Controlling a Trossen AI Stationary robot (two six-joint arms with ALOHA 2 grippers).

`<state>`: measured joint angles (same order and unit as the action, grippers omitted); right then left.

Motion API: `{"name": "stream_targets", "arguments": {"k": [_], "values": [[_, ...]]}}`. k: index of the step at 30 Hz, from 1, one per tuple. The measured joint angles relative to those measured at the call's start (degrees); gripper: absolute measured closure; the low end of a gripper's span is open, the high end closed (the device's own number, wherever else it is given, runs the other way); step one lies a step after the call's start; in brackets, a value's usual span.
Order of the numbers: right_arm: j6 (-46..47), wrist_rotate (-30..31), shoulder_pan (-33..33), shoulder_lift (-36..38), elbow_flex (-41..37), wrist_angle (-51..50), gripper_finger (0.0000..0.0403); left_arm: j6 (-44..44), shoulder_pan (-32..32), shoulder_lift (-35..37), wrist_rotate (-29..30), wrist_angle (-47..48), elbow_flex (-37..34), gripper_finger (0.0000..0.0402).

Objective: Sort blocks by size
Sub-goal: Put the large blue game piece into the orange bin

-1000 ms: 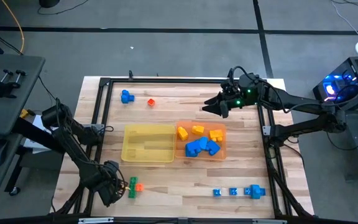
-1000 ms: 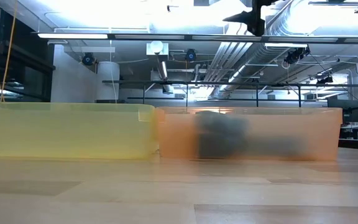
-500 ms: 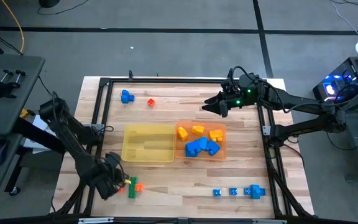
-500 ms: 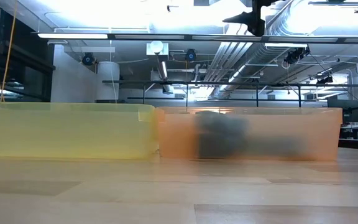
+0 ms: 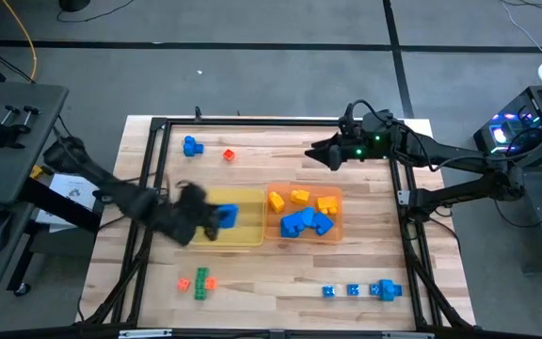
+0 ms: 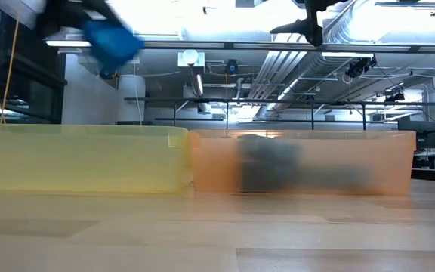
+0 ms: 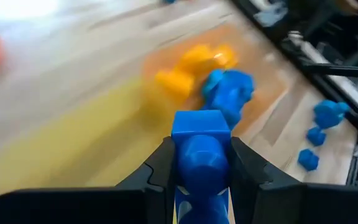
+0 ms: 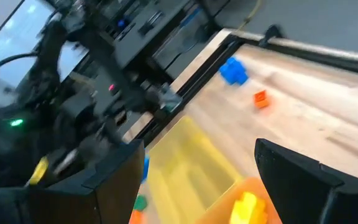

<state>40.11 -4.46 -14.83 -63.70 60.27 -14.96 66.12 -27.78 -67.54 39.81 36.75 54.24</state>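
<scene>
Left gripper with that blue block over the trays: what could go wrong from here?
1. The left gripper holds a blue block above the yellow tray, close to the orange tray where the larger blue and yellow blocks lie. Released here, it may land in the wrong tray.
2. The arm looks motion-blurred, so a release mid-swing could throw the block past the rim.
3. The right gripper hangs open behind the trays; the arms could crowd there.

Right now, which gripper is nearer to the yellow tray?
Left. The left gripper holds a blue block over the yellow tray; the right gripper hovers beyond the orange tray.
</scene>
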Motion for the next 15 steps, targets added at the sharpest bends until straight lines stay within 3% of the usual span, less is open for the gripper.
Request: {"name": "stream_targets", "arguments": {"k": [5, 9, 15], "values": [[2.7, 6.8, 0.0, 0.0, 0.0, 0.0, 0.0103, -26.0, 14.2, -7.9, -10.5, -28.1, 0.0, 0.0328], [2.8, 8.6, 0.0, 0.0, 0.0, 0.1, 0.0103, -36.0, 21.9, -16.4, -22.1, -47.4, 0.4, 0.0327], [1.9, 8.6, 0.0, 0.0, 0.0, 0.1, 0.0103, -42.6, 25.7, -26.3, -29.7, -50.4, 6.6, 0.0314]]}}
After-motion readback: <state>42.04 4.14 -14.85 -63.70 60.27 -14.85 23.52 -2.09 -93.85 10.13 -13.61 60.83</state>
